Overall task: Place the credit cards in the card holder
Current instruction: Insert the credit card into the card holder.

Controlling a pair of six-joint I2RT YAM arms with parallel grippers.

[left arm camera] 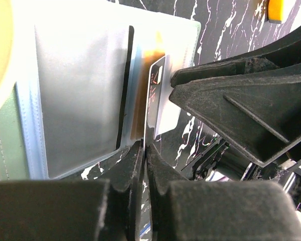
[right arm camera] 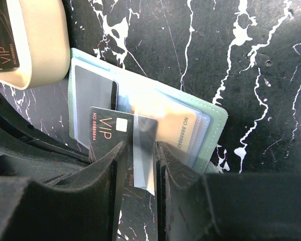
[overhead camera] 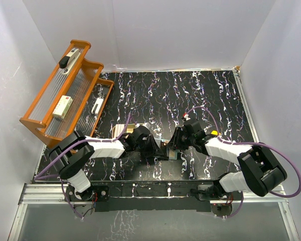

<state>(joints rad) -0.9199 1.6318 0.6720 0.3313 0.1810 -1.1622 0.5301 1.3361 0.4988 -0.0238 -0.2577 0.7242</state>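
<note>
One black card [right arm camera: 108, 125] is pinched in our left gripper [left arm camera: 143, 165]; the right gripper [right arm camera: 140, 165] is partly open at the card holder. Next we slot it into the card holder [right arm camera: 216, 119].

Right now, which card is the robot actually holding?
The black VIP card, pinched in the left gripper; the orange-tan card sits in the holder, another black card in the dish.
</note>
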